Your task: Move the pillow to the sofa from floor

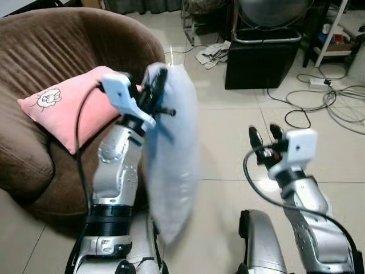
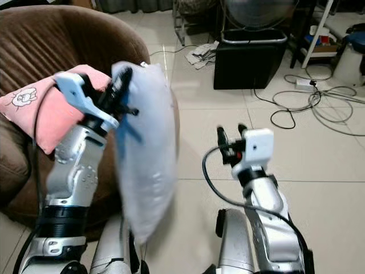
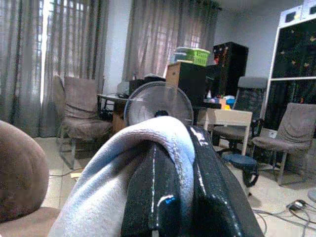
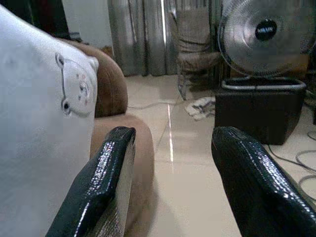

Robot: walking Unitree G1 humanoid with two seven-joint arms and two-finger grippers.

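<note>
Left gripper [image 1: 153, 91] is clamped on the top edge of the pale blue pillow [image 1: 171, 154] (bear face printed), hanging beside the brown sofa [image 1: 51, 51]; right gripper [image 1: 266, 137] is spread apart.

Pillow [image 1: 171, 154] soft pale fleece; sofa [image 1: 51, 57] brown ribbed plush; floor [image 1: 228, 131] glossy tile; right fingers [image 4: 103, 182] shiny black.

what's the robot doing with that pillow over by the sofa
The left gripper is shut on the top edge of a pale blue pillow, which hangs off the floor beside the brown sofa. A pink pillow already lies on the sofa seat. The right gripper is open and holds nothing, raised over the tiled floor. The blue pillow is not yet on the sofa.
</note>
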